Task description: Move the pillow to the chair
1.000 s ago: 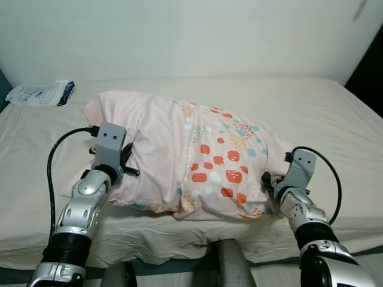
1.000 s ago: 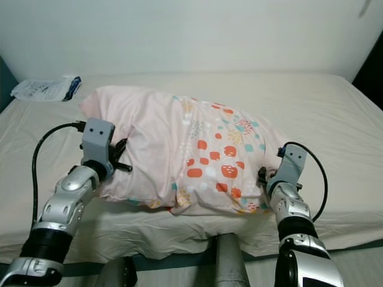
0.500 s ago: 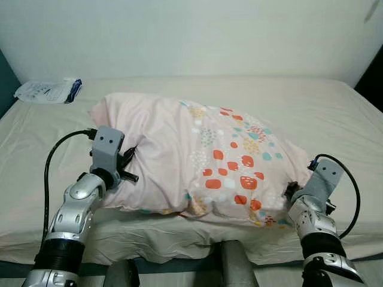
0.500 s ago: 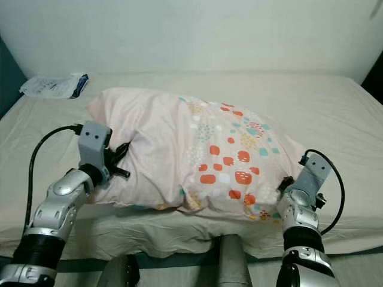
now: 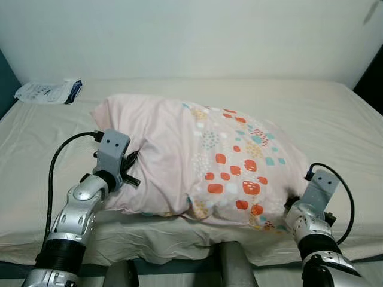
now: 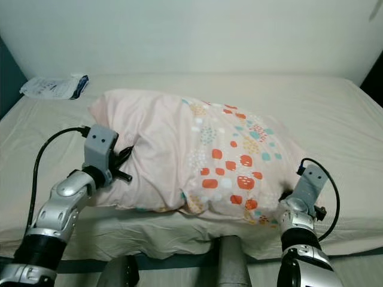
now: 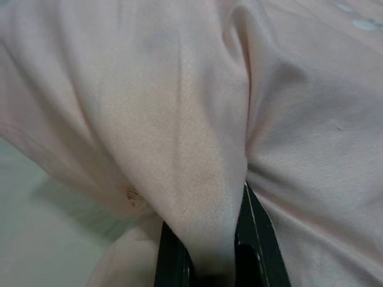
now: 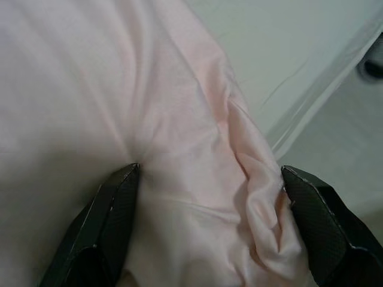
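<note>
From the head views, the plump pale pink pillow with orange and teal spots (image 5: 203, 161) lies on the cream-sheeted bed (image 5: 335, 113) near its front edge, long axis running left to right between both arms. The left gripper (image 5: 128, 170) bites into its left end; the right gripper (image 5: 291, 202) presses the right end. A white plastic packet (image 5: 48, 91) sits far back left. In the left wrist view, the fingers (image 7: 254, 233) are clenched on a pinched fold of fabric. In the right wrist view, the fingers (image 8: 116, 209) are spread wide around bunched pillowcase, not yet clamped
</note>
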